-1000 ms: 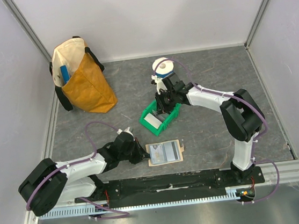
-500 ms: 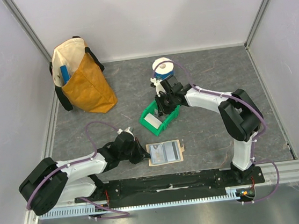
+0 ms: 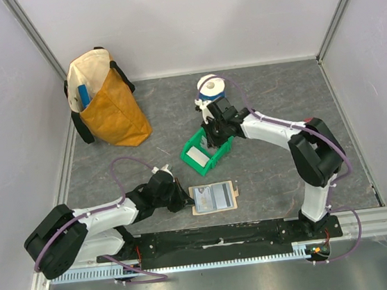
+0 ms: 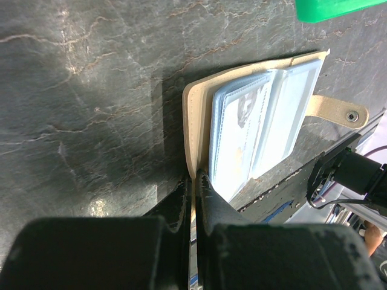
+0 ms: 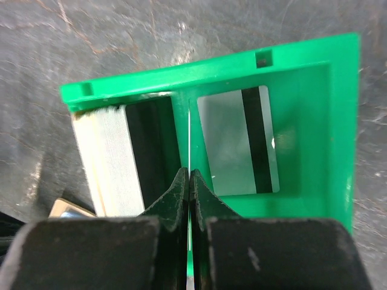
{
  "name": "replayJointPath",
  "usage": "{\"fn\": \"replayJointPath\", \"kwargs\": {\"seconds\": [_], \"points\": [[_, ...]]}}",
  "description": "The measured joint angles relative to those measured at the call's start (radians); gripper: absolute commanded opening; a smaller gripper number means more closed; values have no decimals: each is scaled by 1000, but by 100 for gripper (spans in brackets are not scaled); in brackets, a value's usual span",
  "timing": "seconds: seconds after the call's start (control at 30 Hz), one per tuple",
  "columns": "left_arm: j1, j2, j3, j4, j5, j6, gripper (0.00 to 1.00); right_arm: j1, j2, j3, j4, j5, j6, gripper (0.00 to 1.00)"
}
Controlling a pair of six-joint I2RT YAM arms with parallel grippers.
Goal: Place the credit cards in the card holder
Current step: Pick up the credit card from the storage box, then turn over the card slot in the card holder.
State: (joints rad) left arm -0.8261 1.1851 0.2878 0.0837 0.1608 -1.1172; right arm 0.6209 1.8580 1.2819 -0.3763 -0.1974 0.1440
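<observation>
Now: one card holder [image 3: 213, 199], one green bin [image 5: 211, 69], three credit cards [image 3: 196, 157].
Low in frame, your left gripper [image 4: 194, 178] is closed on the open holder's left edge, with open table [image 3: 288, 179] beyond the holder. Mid-frame, your right gripper [image 5: 189, 175] pinches a thin card [image 5: 189, 133] edge-on at the bin; a striped card [image 5: 239, 142] lies flat inside, a leaning card [image 5: 106, 157] against one wall. One yellow bag [image 3: 108, 105] stands upper left.

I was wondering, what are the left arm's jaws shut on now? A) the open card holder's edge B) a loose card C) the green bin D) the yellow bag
A: the jaws of the left gripper pinch the tan cover edge of the card holder.
</observation>
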Motion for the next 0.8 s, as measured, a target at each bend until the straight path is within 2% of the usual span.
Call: {"fn": "replayJointPath", "kwargs": {"seconds": [0.3, 0.43, 0.5, 0.6, 0.8], "points": [[0, -25, 0, -31, -2, 0, 2, 2, -209, 5, -1, 67, 28, 0], [0, -35, 0, -38, -1, 0, 2, 39, -359, -134, 79, 132, 132, 0], [0, -40, 0, -41, -1, 0, 2, 101, -448, -245, 130, 199, 203, 0], [0, -46, 0, -45, -1, 0, 2, 259, -559, -406, 193, 311, 341, 0], [0, -48, 0, -50, 2, 0, 2, 530, -635, -585, 296, 556, 604, 0]]}}
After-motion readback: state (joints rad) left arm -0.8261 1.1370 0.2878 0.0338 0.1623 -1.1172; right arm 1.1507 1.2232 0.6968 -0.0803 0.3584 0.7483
